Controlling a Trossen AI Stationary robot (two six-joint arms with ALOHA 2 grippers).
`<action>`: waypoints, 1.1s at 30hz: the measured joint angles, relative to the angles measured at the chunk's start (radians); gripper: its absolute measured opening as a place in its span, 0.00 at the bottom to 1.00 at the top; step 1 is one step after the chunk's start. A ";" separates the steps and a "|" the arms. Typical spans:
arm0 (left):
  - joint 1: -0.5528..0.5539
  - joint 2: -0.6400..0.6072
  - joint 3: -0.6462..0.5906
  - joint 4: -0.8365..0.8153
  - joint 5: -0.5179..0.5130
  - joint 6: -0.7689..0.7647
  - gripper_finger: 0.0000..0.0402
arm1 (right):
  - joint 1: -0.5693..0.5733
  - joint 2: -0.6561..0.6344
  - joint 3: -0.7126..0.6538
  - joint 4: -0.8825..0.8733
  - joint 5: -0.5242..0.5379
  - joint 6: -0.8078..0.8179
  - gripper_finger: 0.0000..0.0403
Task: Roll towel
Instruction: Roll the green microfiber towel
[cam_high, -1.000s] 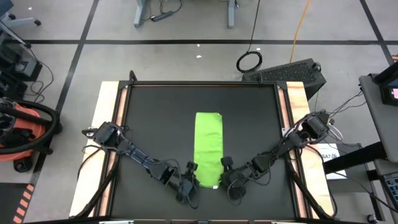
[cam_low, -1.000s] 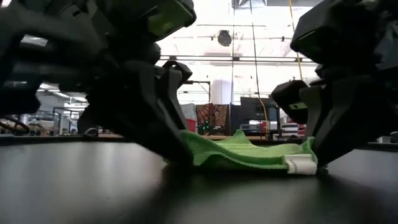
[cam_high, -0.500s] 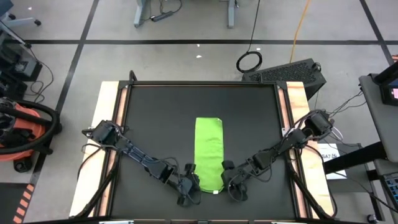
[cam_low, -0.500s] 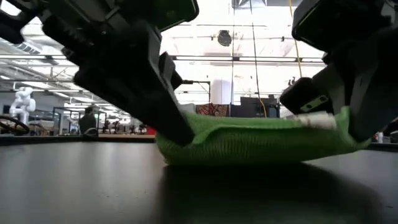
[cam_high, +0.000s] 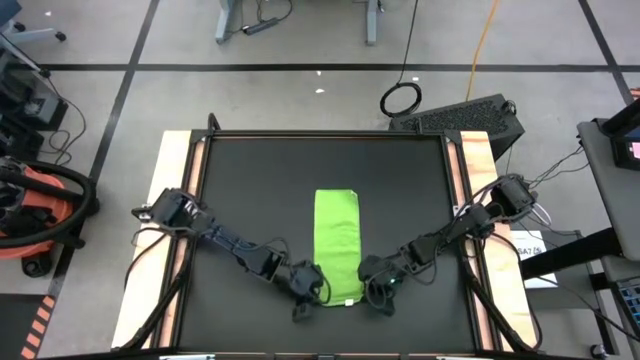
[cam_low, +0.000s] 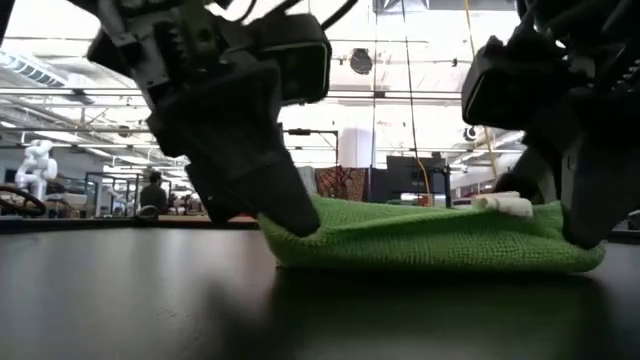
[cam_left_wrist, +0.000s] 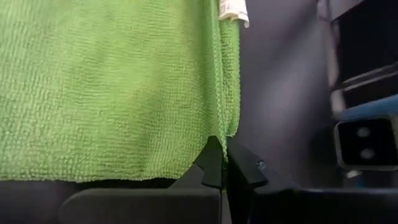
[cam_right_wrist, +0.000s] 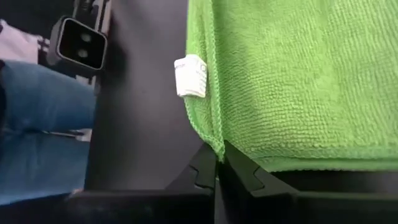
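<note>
**Both grippers pinch the towel's near corners**

Your left gripper (cam_high: 314, 291) is clamped onto the lime-green towel (cam_high: 336, 245) — the right gripper (cam_high: 372, 289) grips the other near corner. The near end, lifted a moment ago, lies low again on the black table mat (cam_high: 250, 190), ready for rolling.

Bare black mat (cam_high: 250, 190) either side of towel (cam_high: 336, 240), both arms crowding its near end

Left gripper (cam_high: 318, 291) clamped tight, right gripper (cam_high: 367, 287) clamped tight, both arms angled inward, low
</note>
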 joint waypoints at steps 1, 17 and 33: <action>0.011 0.000 -0.007 0.020 0.023 -0.016 0.01 | -0.002 0.000 -0.009 0.016 -0.004 0.018 0.00; 0.134 0.000 -0.024 0.089 0.313 -0.212 0.00 | -0.087 0.000 -0.017 0.042 -0.142 0.225 0.00; 0.212 -0.003 -0.170 0.324 0.380 -0.420 0.00 | -0.116 -0.001 -0.036 0.040 -0.179 0.273 0.08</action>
